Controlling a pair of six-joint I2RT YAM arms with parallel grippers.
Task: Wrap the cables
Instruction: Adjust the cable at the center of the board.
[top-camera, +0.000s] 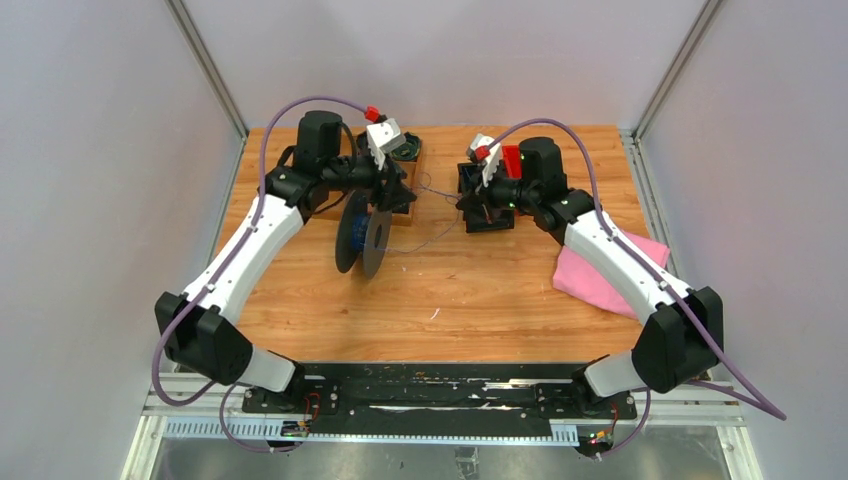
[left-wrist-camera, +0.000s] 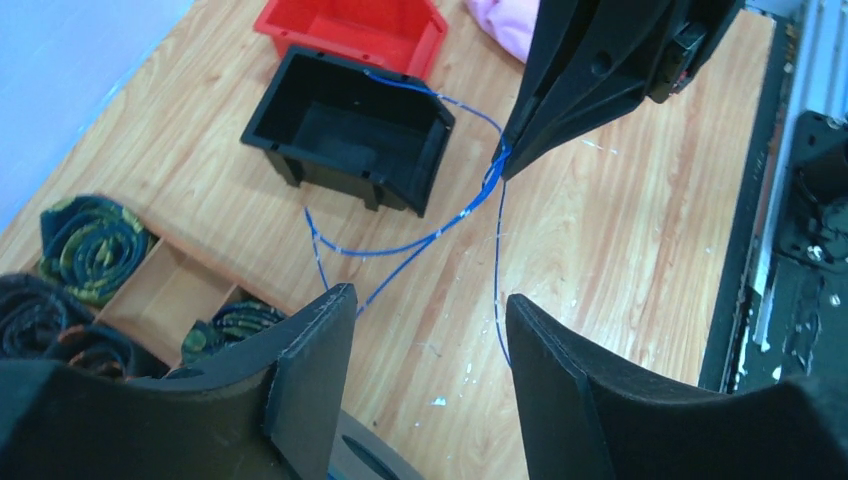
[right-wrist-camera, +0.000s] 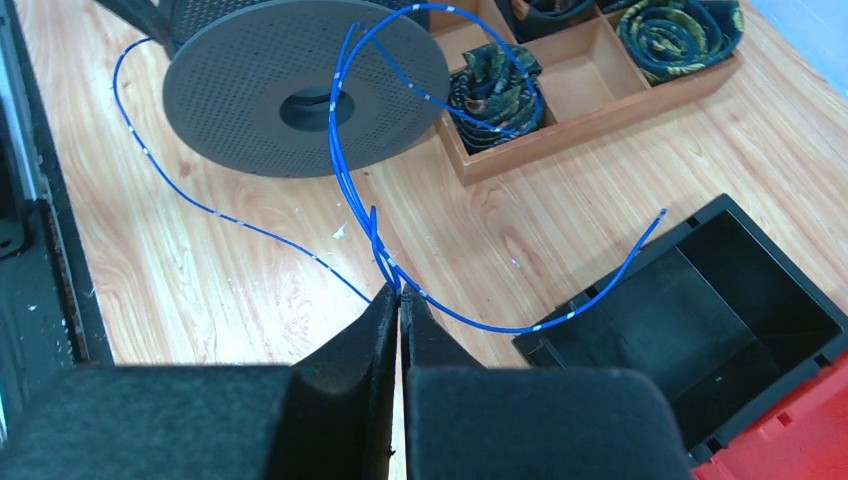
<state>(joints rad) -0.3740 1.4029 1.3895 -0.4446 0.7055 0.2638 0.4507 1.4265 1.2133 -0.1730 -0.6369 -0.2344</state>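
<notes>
The cable (right-wrist-camera: 340, 150) is a thin blue wire that loops loosely over the table from the grey spool (right-wrist-camera: 300, 90). My right gripper (right-wrist-camera: 400, 292) is shut on the cable, pinching several strands at its fingertips well above the wood. It shows doing so in the left wrist view (left-wrist-camera: 505, 170). One cable end (right-wrist-camera: 655, 215) hangs over the black bin's rim. My left gripper (left-wrist-camera: 430, 330) is open and empty above the spool's edge (left-wrist-camera: 370, 460), with cable strands (left-wrist-camera: 420, 240) in the air beyond it. In the top view the spool (top-camera: 362, 235) stands on edge under the left gripper (top-camera: 385, 198).
A black bin (top-camera: 487, 205) and a red bin (left-wrist-camera: 350, 25) sit at the back centre beside the right gripper (top-camera: 465, 200). A wooden tray (right-wrist-camera: 590, 90) with coiled dark bundles stands behind the spool. A pink cloth (top-camera: 600, 270) lies under the right arm.
</notes>
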